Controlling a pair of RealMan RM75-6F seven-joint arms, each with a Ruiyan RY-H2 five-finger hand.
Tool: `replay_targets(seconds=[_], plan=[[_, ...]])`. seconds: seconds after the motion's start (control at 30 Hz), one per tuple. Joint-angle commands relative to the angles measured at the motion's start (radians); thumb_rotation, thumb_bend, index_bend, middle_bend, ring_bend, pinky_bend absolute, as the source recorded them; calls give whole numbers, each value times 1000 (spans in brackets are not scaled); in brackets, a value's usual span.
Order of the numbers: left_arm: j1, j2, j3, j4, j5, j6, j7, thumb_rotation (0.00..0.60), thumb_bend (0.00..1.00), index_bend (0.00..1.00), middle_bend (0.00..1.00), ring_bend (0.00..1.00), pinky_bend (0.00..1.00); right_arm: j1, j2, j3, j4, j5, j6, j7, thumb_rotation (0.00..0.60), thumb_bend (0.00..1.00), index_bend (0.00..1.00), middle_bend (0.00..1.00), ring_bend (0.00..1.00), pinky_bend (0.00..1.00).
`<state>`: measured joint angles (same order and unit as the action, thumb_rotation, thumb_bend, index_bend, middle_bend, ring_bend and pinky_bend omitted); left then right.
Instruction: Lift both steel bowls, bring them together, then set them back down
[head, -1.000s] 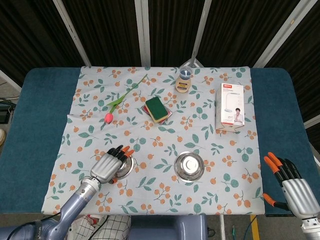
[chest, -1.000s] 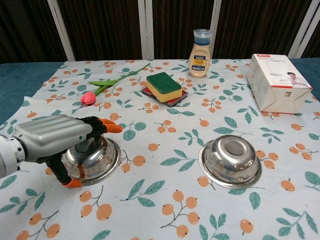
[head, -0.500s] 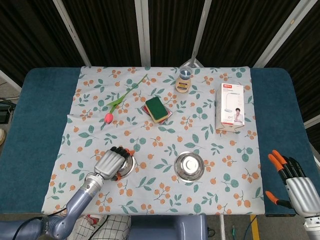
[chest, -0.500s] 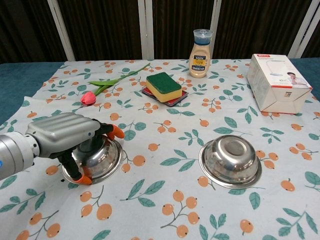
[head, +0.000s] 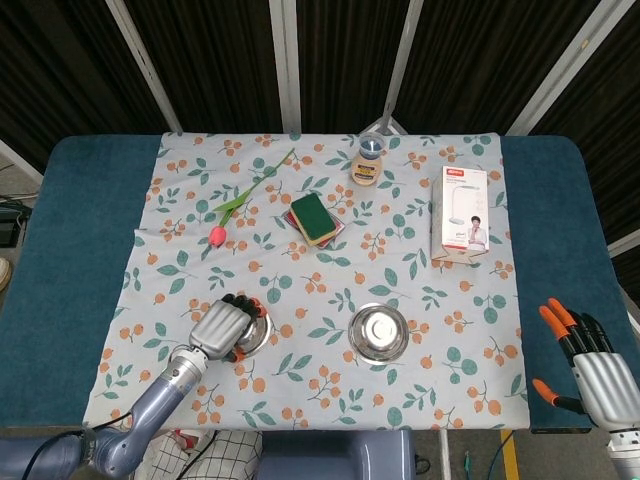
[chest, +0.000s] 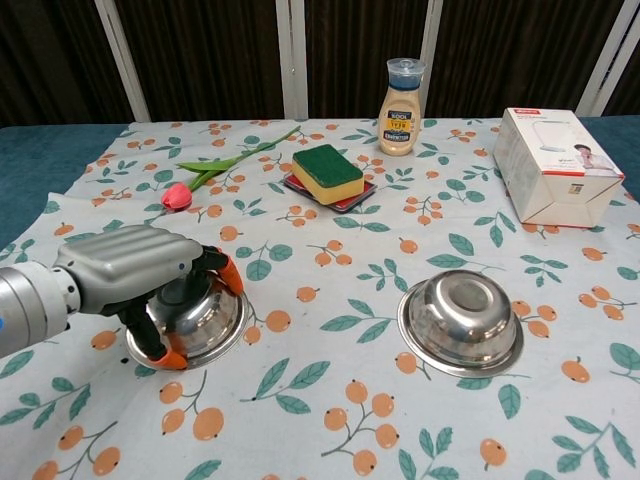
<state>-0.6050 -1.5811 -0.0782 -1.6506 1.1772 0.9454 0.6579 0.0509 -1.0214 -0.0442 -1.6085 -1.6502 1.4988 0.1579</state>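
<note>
My left hand (chest: 135, 275) now closes its fingers further around the upside-down left steel bowl (chest: 200, 310), ready for lifting; my right hand (head: 590, 370), fingers spread and empty, waits far from the right steel bowl (chest: 462, 318).

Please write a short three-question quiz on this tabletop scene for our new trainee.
1. True or false: the left hand is closed around the left steel bowl.
2. What lies beside the right steel bowl? A) the right hand B) the tulip C) neither
3. Fill in: the green sponge sits in front of the ____ bottle.

Key
1. True; both bowls stand upside down on the floral cloth.
2. C; the right hand hovers off the cloth's right edge, and the tulip lies far left.
3. Sauce.
</note>
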Motion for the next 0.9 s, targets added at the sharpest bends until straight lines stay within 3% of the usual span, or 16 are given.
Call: replay_targets(seconds=[0.03,0.33,0.57,0.73,0.9], plan=[[11,72,4,-54,127,53,-118,600,431,490,634,512,745,6,-9,4,-4,10,-15,-24,600,264,0,0,0,0],[26,221,-14,-89,354,174,-465,600,464,499,639,522,757,54,-46,15,-8,-2,-77,-61,600,265,0,0,0,0],[31,246,-62,-62,388,264,-538,600,476,501,634,522,757,161,-62,15,-111,-34,-241,-144,600,264,0,0,0,0],[29,214,-75,-9,400,301,-586,600,479,502,633,522,757,240,-115,61,-195,70,-383,-294,600,265,0,0,0,0],[23,200,-79,33,401,310,-613,600,479,502,633,522,757,290,-186,82,-234,139,-453,-420,600,264,0,0,0,0]])
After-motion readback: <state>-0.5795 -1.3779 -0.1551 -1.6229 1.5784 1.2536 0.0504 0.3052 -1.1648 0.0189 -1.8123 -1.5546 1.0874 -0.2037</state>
